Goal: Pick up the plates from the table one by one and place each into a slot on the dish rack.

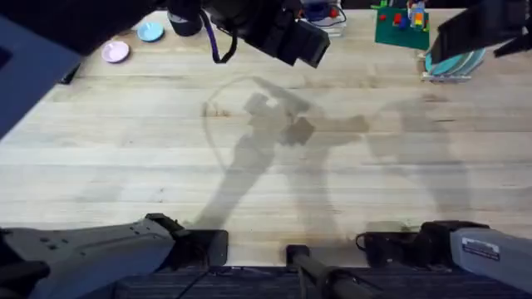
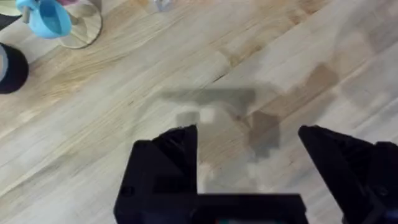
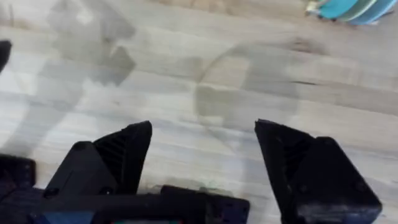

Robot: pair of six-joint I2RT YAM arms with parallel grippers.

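The dish rack (image 1: 434, 76) stands at the table's (image 1: 266, 191) far right. Upright plates (image 1: 455, 63) sit in its slots, showing teal and paler edges. These plates (image 3: 347, 9) also appear far off in the right wrist view. I cannot single out the yellow or the blue one. My left gripper (image 2: 247, 134) hangs open over bare planks, holding nothing. My right gripper (image 3: 204, 124) is open too, above bare wood, well short of the rack. Both arms are raised close under the overhead camera: the left arm (image 1: 301, 41) at the far middle, the right arm (image 1: 478, 29) over the rack.
A small pink disc (image 1: 115, 51) and a small blue disc (image 1: 150, 31) lie at the far left. A green board with coloured bricks (image 1: 401, 28) sits beside the rack. A blue cup (image 2: 50, 17) hangs on a wooden stand near a black object (image 2: 9, 68).
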